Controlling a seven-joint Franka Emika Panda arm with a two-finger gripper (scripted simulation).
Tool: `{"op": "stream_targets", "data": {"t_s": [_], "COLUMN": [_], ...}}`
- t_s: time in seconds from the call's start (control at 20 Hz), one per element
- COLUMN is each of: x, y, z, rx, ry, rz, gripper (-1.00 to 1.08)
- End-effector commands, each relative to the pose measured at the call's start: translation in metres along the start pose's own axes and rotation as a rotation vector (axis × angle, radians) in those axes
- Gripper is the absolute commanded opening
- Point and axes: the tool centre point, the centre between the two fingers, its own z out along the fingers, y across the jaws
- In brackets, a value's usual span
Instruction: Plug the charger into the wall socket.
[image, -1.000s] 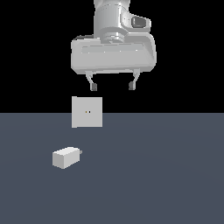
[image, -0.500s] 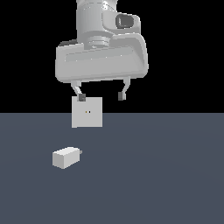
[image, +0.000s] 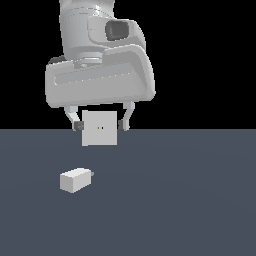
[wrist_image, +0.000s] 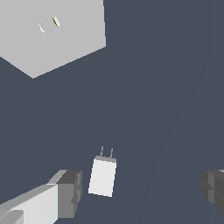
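Off-white charger (image: 75, 180) sits nearest on the dark table (image: 190, 200), prongs aimed toward the exterior view's right, nothing touching it. Above it the fingers (wrist_image: 140, 188) hang spread wide with nothing held. Farther back stands the wall socket (image: 99, 128), upright. Risk as I see it: the charger looks off-centre between the fingers, so closing could shove or twist it, and then the prongs miss the holes. No containers anywhere.

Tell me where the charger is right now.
The charger lies on the dark floor toward the exterior view's left, in front of and apart from the wall socket, prongs pointing to that view's right. The open pincer has not gripped it.
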Motion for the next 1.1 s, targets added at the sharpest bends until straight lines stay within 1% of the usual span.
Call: {"op": "stream_targets", "data": {"t_s": [0.0, 0.55, 1.05], "x": [-0.006, -0.024, -0.030], "y": [-0.005, -0.023, -0.031], "z": [0.006, 0.028, 0.037], "rx": [-0.003, -0.018, -0.026], "ry": [0.017, 0.076, 0.099], "rz": [0.026, 0.117, 0.153], "gripper": [1.00, 1.00, 1.00]}}
